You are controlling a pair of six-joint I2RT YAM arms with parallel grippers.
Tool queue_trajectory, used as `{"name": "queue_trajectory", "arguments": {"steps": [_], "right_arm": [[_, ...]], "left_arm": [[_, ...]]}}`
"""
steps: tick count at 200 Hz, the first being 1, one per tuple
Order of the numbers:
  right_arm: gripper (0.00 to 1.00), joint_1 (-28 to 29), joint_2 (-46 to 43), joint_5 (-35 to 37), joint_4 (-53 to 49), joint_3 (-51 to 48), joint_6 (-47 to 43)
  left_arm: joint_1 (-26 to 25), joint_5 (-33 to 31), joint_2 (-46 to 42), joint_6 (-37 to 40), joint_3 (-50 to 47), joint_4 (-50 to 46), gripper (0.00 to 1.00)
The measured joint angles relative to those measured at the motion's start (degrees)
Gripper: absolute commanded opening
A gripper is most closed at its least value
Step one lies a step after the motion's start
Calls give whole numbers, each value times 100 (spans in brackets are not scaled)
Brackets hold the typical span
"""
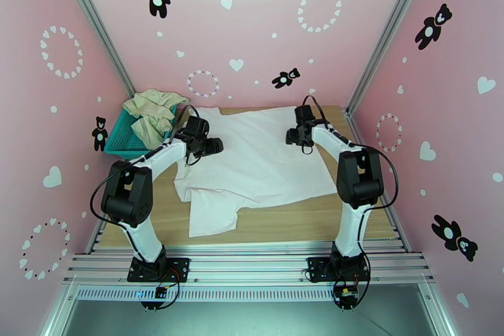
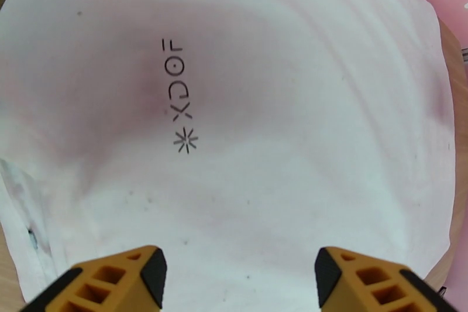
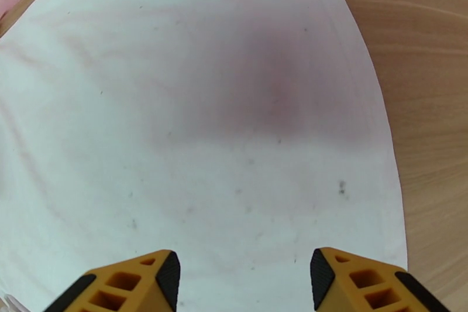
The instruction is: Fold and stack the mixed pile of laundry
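white t-shirt (image 1: 264,154) lies spread flat on the wooden table (image 1: 302,220), at the centre of the top view; its long axis runs left to right across the frame, slightly downward to the right; one short sleeve juts toward the lower left; the right-hand edge is straight. small dark chest print (image 2: 180,96) runs top to bottom in the left wrist view. cream garment (image 1: 151,116) sits crumpled in the teal basket (image 1: 120,140), upper left, beside the shirt's left end, overhanging the rim. left gripper (image 1: 211,145) hovers over the shirt's upper left part; in its wrist view, left gripper (image 2: 240,275) jaws stand wide apart, holding nothing. right gripper (image 1: 295,137) is over the shirt's upper right part; right gripper (image 3: 244,277) jaws likewise spread, empty, plain cloth below.
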Motion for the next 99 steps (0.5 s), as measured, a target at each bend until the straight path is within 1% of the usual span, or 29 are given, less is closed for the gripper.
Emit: {"name": "queue_trajectory", "arguments": {"steps": [11,32,71,99], "right_arm": [[63,-66,444,17,-140,546,-63],[63,-221,1062,17,-402,1272,-162],[62,-520,1860,-131,-791,2133,-125],[61,-723,2286,-302,-1001,2719,192]], "left_arm": [[120,2,363,9,352,22,71],[321,2,1027,9,975,31,71],[503,-2,2199,4,1996,-9,70],[501,153,2699,-68,2887,-42,70]]}}
